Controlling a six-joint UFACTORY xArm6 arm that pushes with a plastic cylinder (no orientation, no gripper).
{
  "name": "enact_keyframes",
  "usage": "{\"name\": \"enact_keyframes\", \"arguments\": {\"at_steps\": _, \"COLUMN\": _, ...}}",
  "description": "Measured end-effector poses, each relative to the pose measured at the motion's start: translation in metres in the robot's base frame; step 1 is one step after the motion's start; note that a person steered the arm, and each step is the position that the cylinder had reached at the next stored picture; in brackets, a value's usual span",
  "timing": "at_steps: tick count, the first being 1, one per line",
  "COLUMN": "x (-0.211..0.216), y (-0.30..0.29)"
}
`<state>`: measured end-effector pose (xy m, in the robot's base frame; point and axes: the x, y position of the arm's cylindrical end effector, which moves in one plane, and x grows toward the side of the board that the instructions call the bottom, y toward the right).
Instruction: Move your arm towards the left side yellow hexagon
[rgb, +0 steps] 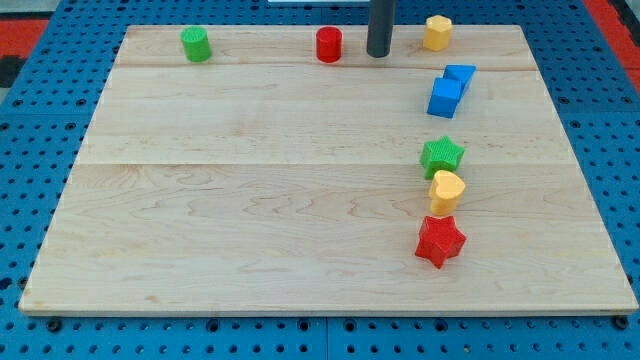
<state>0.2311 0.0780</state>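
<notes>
The yellow hexagon (437, 32) stands near the board's top edge, right of centre. My tip (378, 54) is the lower end of the dark rod. It rests on the board just left of the yellow hexagon, with a small gap between them. A red cylinder (329, 45) stands just left of my tip.
A green cylinder (196, 44) stands at the top left. A blue block (450, 90) lies below the hexagon. Lower on the right stand a green star (442, 156), a yellow heart (447, 188) and a red star (440, 240). The wooden board (250, 200) lies on a blue pegboard.
</notes>
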Motion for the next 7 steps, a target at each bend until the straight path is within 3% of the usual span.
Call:
{"name": "enact_keyframes", "arguments": {"at_steps": 2, "x": 0.002, "y": -0.057}}
{"name": "enact_keyframes", "arguments": {"at_steps": 4, "x": 0.046, "y": -0.037}}
{"name": "enact_keyframes", "arguments": {"at_steps": 6, "x": 0.035, "y": -0.038}}
{"name": "enact_keyframes", "arguments": {"at_steps": 7, "x": 0.008, "y": -0.037}}
